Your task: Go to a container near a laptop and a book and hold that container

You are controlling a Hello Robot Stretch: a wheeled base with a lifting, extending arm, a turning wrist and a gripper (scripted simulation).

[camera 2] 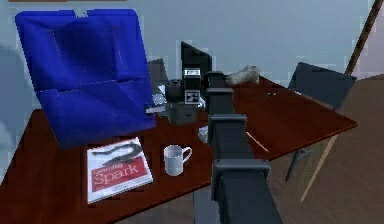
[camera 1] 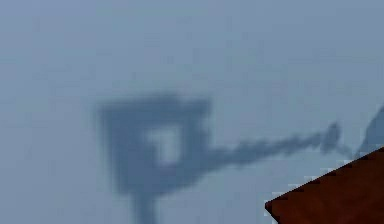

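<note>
You see a white mug (camera 2: 177, 158) standing upright near the front edge of a reddish-brown table (camera 2: 290, 115). Just to its left a red-and-white book (camera 2: 119, 167) lies flat. Behind the book, a large blue object (camera 2: 85, 70) stands upright.

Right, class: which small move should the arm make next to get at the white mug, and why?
Probably draw the arm back: the gripper sits far out across the desk, while the white mug stands nearer the desk's near edge, beside the book.
</note>
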